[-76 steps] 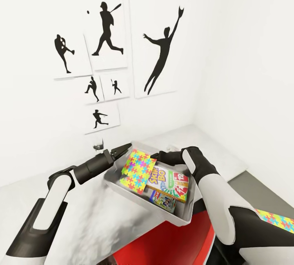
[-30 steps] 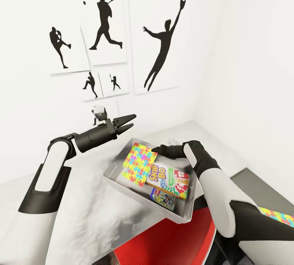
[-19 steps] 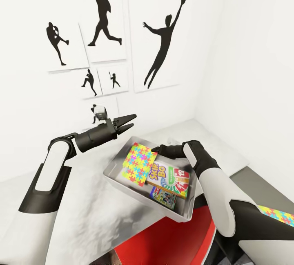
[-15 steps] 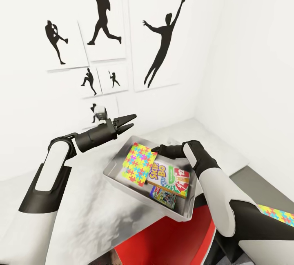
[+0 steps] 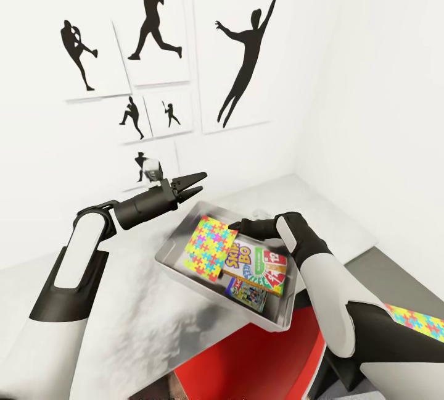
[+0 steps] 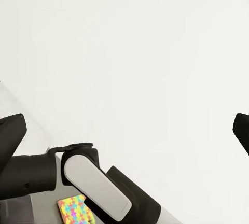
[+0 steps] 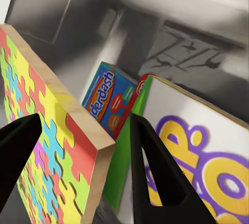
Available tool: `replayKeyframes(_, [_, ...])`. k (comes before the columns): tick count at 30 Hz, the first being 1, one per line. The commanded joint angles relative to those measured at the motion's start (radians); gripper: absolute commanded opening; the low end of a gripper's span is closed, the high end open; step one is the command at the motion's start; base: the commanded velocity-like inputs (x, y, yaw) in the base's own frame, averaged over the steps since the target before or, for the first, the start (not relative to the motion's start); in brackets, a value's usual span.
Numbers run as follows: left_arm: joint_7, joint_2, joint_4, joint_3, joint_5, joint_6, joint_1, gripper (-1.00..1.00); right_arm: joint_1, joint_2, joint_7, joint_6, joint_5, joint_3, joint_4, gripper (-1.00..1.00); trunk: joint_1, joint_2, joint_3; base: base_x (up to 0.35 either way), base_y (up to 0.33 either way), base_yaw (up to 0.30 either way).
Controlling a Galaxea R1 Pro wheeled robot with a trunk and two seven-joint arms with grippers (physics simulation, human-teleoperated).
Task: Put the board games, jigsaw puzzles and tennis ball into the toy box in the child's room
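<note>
Six white panels with black baseball-player silhouettes hang on the white wall across the upper left and centre of the head view. The tallest panel, a leaping catcher (image 5: 246, 48) with one arm stretched up, sits right of centre. Left of it is a batter (image 5: 154, 14) in mid-swing, and further left a pitcher (image 5: 77, 54) with one leg raised. Below these come two small player panels (image 5: 151, 115) side by side, and lower still another small one (image 5: 143, 165). A red surface (image 5: 246, 357) fills the bottom centre.
</note>
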Motion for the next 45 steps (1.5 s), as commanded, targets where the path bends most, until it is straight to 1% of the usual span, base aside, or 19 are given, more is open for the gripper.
replayKeyframes(1, [-0.008, 0.0, 0.0, 0.0, -0.007, 0.001, -0.001, 1.0, -0.001, 0.001, -0.003, 0.008, -0.005, -0.007, -0.001, -1.0, 0.001, -0.002, -0.004, 0.0, 0.0, 0.0])
replayKeyframes(25, [-0.008, -0.003, 0.0, -0.001, -0.007, 0.001, -0.001, 1.0, -0.003, 0.001, 0.002, 0.006, -0.005, -0.008, -0.006, -1.0, 0.001, -0.002, -0.042, 0.0, 0.0, 0.0])
replayKeyframes(36, [-0.007, -0.003, 0.0, 0.0, -0.007, 0.001, -0.001, 1.0, -0.039, -0.001, 0.004, 0.006, -0.006, -0.009, -0.005, -1.0, 0.001, -0.002, -0.06, 0.0, 0.0, 0.0])
replayKeyframes(45, [-0.007, -0.003, 0.0, -0.001, -0.007, 0.002, -0.001, 1.0, -0.045, -0.003, 0.005, 0.006, -0.007, -0.009, -0.009, -1.0, 0.001, -0.002, -0.069, 0.0, 0.0, 0.0])
